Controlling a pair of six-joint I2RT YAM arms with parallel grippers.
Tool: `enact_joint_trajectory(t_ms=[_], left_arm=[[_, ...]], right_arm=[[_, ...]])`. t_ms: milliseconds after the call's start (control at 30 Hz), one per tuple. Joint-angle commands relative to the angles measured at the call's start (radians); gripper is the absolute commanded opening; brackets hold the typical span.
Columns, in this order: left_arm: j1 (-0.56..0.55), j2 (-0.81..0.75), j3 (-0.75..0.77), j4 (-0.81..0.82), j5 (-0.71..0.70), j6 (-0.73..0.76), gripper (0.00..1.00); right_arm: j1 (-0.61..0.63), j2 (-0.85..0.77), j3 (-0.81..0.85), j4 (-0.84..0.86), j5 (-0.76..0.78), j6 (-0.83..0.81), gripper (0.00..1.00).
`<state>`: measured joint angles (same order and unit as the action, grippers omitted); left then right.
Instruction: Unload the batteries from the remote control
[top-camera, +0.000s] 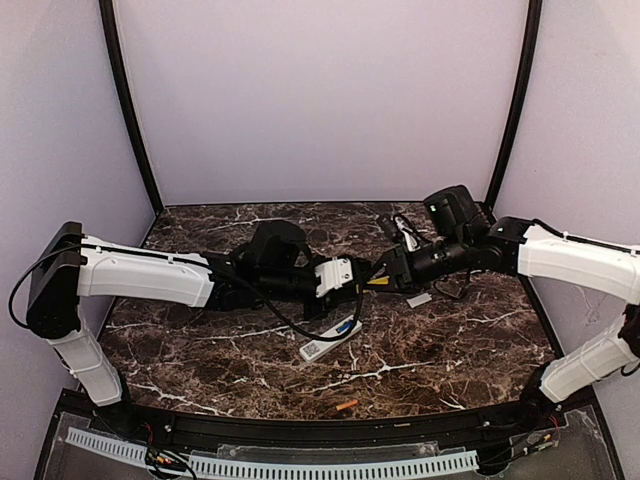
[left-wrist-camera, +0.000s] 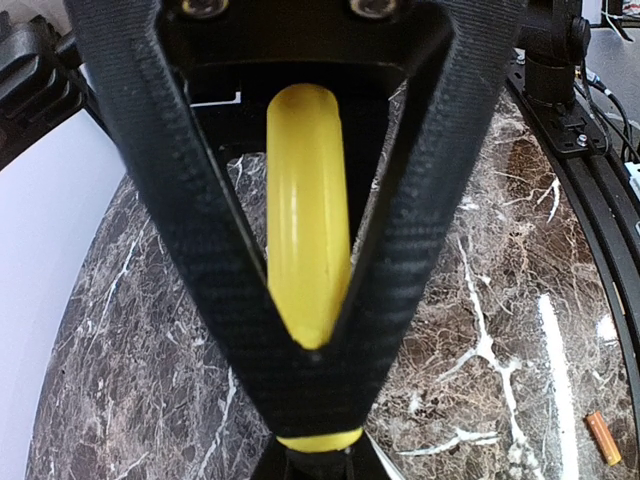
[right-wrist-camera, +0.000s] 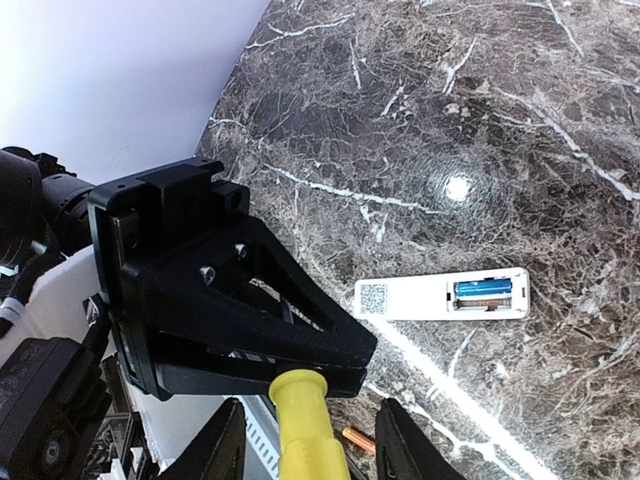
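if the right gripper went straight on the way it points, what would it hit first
The yellow handle of the screwdriver sits between the open fingers of the right gripper; straight on, it would likely meet the left gripper, clamped on that handle just ahead, though depth is unclear.

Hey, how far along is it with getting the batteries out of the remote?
Done so far: the slim white remote control lies with its compartment open, the small flat white cover lies apart from it, and the small orange battery is out. In hand: the left gripper is shut on the yellow-handled screwdriver; the right gripper straddles its handle, not clamped. Left: the blue battery sits in the compartment.
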<state>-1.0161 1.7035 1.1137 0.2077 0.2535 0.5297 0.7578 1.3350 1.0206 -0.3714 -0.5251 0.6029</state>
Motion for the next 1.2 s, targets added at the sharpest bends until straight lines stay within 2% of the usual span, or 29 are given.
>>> enact_joint_trajectory(t_ms=[0, 167, 400, 700, 800, 867, 900, 933, 967, 1033, 1167], left_arm=[[0.006, -0.018, 0.008, 0.023, 0.019, -0.02, 0.0], [0.007, -0.009, 0.015, 0.024, 0.018, -0.02, 0.0], [0.007, -0.011, 0.011, 0.024, 0.022, -0.017, 0.0], [0.006, -0.019, -0.002, 0.033, 0.029, -0.009, 0.0], [0.006, -0.026, -0.006, 0.028, 0.029, -0.006, 0.04], [0.006, -0.035, -0.017, 0.029, 0.023, -0.006, 0.18], [0.005, -0.039, -0.023, 0.032, 0.018, -0.005, 0.32], [0.006, -0.051, -0.043, 0.049, 0.009, -0.012, 0.4], [0.005, -0.064, -0.053, 0.059, 0.004, -0.015, 0.54], [0.007, -0.086, -0.089, 0.087, -0.012, -0.024, 0.7], [0.01, -0.117, -0.134, 0.1, -0.06, -0.052, 0.81]], right_arm=[[-0.006, 0.026, 0.006, 0.056, -0.056, 0.01, 0.42], [-0.006, 0.036, -0.001, 0.084, -0.11, 0.022, 0.37], [-0.007, 0.044, -0.006, 0.091, -0.114, 0.023, 0.25], [-0.006, 0.047, -0.008, 0.09, -0.115, 0.018, 0.0], [-0.008, 0.045, -0.009, 0.084, -0.111, 0.01, 0.0], [-0.008, 0.04, -0.007, 0.071, -0.101, 0.003, 0.0], [-0.009, 0.036, -0.004, 0.059, -0.094, -0.004, 0.0], [-0.01, 0.033, -0.002, 0.046, -0.085, -0.01, 0.0], [-0.013, 0.031, 0.001, 0.032, -0.077, -0.016, 0.0], [-0.019, 0.026, 0.005, 0.006, -0.061, -0.027, 0.0], [-0.034, 0.011, 0.008, -0.028, -0.036, -0.035, 0.0]])
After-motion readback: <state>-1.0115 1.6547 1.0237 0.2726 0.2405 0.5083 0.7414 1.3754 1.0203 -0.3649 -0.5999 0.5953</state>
